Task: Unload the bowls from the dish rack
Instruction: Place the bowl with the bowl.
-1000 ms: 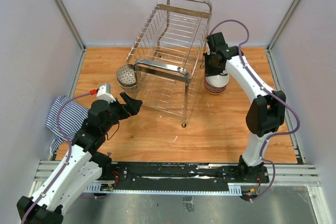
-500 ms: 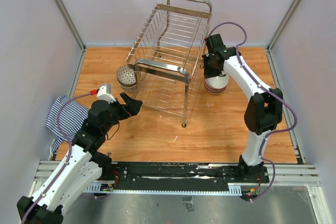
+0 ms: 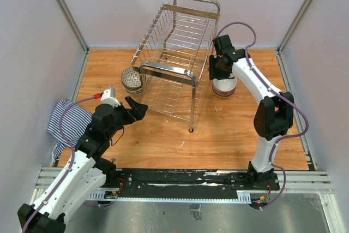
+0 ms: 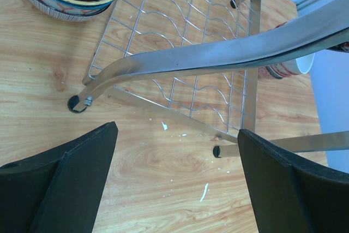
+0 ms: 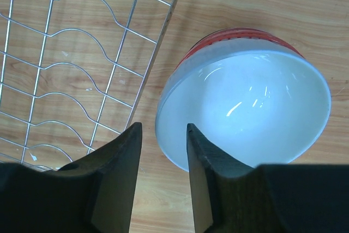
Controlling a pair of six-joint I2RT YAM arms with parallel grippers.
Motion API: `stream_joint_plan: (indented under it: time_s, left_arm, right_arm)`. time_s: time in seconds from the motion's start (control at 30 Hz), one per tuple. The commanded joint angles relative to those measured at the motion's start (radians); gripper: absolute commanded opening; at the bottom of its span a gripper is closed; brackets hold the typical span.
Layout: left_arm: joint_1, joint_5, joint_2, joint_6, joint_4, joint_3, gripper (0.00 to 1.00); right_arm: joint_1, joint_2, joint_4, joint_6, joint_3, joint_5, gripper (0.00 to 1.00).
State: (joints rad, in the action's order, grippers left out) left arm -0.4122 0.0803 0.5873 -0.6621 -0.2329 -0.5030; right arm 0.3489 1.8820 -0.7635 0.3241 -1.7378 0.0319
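From above, the dish rack point(image 3: 166, 68) holds no bowl that I can see. A stack of patterned bowls point(image 3: 131, 80) sits just left of it and a white-and-red bowl point(image 3: 224, 87) just right, so unloading looks all but done. In the left wrist view, the left gripper point(image 4: 177, 132) is spread wide and empty before the rack's near handle. In the right wrist view, the right gripper point(image 5: 161, 129) is narrowly parted astride that bowl's rim, not pinching it.

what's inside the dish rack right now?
Nothing visible in the dish rack: bare wires, table showing through. Its near handle hides a strip of floor in the top view.
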Motion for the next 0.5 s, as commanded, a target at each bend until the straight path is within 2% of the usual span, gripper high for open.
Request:
stream_joint_plan:
  time_s: [0.0,0.23,0.47]
  left_arm:
    - [0.006,-0.002,-0.004,0.004,0.032,-0.005,0.97]
    - [0.006,-0.003,-0.004,0.002,0.030,-0.003,0.97]
    - [0.007,0.001,-0.006,0.003,0.029,-0.005,0.97]
  right_arm:
    - [0.003,-0.030,0.030,0.005,0.018,0.002,0.38]
    - [0.000,-0.038,0.043,0.005,0.035,-0.001,0.36]
    - [-0.001,-0.017,0.043,0.005,0.029,-0.006,0.26]
